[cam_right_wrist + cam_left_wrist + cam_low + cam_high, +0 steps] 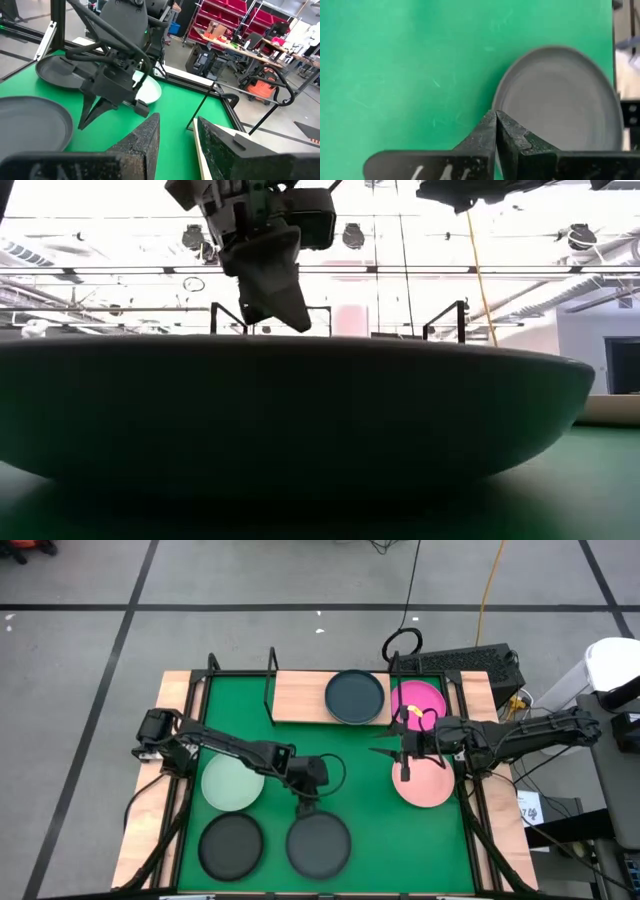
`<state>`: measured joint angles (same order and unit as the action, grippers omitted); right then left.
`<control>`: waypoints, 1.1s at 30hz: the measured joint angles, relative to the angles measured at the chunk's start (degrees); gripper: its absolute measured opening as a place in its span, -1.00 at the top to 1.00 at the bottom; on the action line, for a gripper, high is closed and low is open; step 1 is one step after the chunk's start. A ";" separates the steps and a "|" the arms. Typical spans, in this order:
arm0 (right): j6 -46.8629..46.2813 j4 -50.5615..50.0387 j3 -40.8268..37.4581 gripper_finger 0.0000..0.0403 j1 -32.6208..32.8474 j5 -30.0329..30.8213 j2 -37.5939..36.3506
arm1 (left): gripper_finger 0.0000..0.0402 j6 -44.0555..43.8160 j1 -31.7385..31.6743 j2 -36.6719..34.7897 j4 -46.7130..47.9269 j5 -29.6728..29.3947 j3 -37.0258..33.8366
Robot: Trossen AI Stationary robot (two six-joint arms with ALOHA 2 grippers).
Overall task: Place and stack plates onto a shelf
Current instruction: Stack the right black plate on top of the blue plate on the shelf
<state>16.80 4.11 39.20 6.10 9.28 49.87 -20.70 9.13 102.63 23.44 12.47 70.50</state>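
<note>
My left gripper (308, 802) is shut and points down at the far rim of a dark grey plate (318, 845) at the mat's near middle; the left wrist view shows the shut tips (496, 120) above that rim. My right gripper (382, 752) is open and empty, level above the mat, pointing left, beside a light pink plate (425, 785). A mint plate (232, 783) and another dark plate (231, 845) lie flat on the mat's left. On the wooden shelf (300, 697) sits a dark plate (355, 697). A magenta plate (418, 700) lies to the right of that dark plate. My left gripper comes at the dark plate's far rim (505, 100) from above with shut fingers pointing down. The tips do not touch the rim. The plate lies flat on the mat.
Black rod uprights (272, 680) stand at the shelf's left end, and a black frame (470, 810) runs along the mat's sides. A black box (470, 662) and cables lie beyond the far right corner. Bare green mat (340, 760) lies between the two grippers.
</note>
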 joint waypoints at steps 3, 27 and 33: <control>0.00 -0.30 0.00 0.43 0.01 0.00 0.00 | 0.80 2.27 0.59 0.11 1.95 0.69 0.00; -0.07 -0.51 0.00 0.43 0.01 1.51 0.02 | 0.13 -1.66 3.59 8.72 1.84 0.78 -0.15; -0.79 -0.13 0.00 0.43 0.01 1.27 -0.03 | 0.85 -0.95 1.79 8.72 1.78 3.97 -0.15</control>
<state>16.01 3.98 39.20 6.11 10.55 49.83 -21.66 10.92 111.35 25.22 16.44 70.35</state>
